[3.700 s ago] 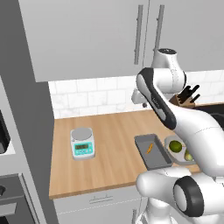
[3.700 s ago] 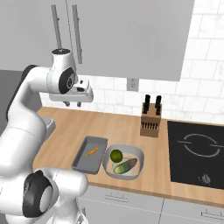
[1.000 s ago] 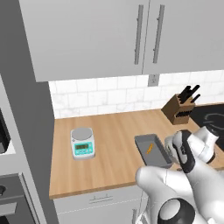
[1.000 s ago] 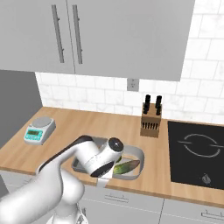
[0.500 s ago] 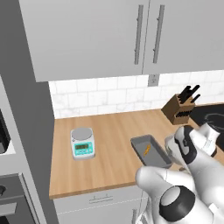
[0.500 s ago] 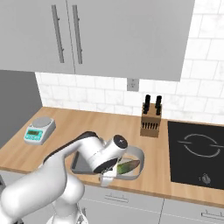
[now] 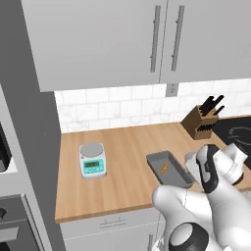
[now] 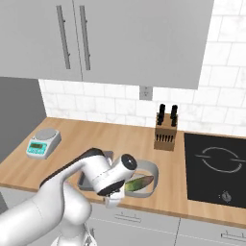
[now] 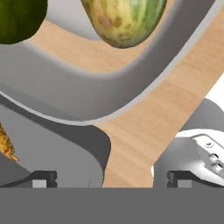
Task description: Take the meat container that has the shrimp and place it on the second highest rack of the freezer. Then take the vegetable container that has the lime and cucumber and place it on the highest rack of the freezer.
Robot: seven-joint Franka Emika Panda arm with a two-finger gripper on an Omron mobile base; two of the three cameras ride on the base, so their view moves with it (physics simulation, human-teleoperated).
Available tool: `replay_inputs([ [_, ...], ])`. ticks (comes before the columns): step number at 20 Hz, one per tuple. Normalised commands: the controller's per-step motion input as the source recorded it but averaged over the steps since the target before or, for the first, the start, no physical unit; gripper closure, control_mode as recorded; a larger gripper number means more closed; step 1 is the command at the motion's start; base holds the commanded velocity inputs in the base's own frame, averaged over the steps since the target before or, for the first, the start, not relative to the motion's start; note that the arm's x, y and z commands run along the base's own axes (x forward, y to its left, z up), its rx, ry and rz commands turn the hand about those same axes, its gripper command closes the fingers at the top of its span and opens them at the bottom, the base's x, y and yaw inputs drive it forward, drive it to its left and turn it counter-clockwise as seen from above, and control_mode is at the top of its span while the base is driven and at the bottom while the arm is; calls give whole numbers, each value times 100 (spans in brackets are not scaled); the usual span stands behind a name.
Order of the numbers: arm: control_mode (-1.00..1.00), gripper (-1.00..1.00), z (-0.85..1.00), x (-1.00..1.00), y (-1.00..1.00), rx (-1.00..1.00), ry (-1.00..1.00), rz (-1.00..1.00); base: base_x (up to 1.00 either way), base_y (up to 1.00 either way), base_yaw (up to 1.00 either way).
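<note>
The gripper, jaws spread wide and holding nothing, hangs low at the counter's front edge, straddling a corner of the meat container — one tip over the tray, the other outside its rim. The dark tray lies with its long axis running from front edge toward the backsplash, the shrimp inside it. Touching or just beside it stands the vegetable container, holding the cucumber and the lime.
</note>
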Motion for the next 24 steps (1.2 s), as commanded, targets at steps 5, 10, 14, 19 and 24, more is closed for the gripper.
replay_inputs([
  [5,-100,-100,-21,14,17,0,1,1,0,0,0],
  [10,-100,-100,-63,16,8,-1,16,0,0,0,0],
  [14,-100,-100,-40,33,51,0,12,0,0,0,0],
  [19,-100,-100,-36,10,32,0,8,0,0,0,0],
  [24,-100,100,-53,-3,73,-4,0,1,0,0,0],
])
